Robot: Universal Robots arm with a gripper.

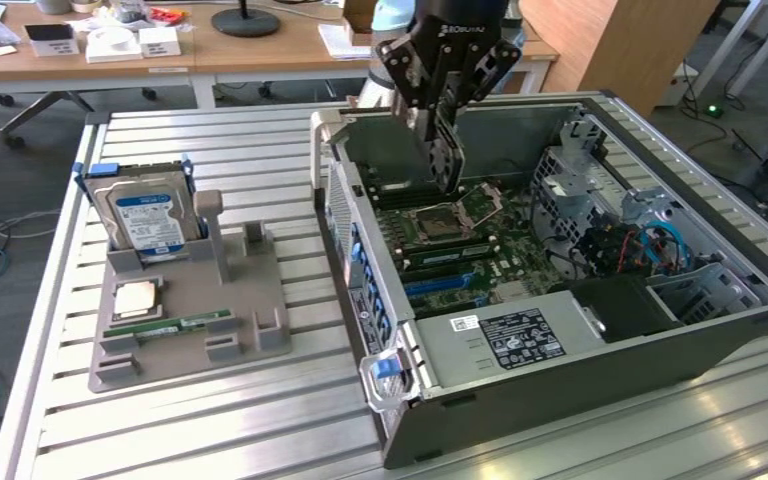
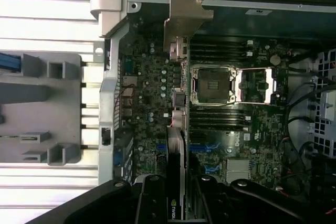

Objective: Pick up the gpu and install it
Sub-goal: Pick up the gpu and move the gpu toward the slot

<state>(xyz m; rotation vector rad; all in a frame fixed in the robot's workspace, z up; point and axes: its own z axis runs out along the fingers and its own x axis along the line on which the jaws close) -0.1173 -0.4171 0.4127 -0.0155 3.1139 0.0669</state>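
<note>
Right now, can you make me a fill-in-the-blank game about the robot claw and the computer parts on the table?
1. The claw is shut on the ____.
2. The hard drive stands ____ in the gray holder.
3. The claw hangs over the ____ computer case.
Missing words: gpu, upright, open.

ROBOTIQ stands on the black body of the tool (image 1: 435,125). The badge on the edge of the gpu (image 2: 176,161) says NVIDIA, and the blue-and-white label on the hard drive (image 1: 148,215) is too small to read.
</note>
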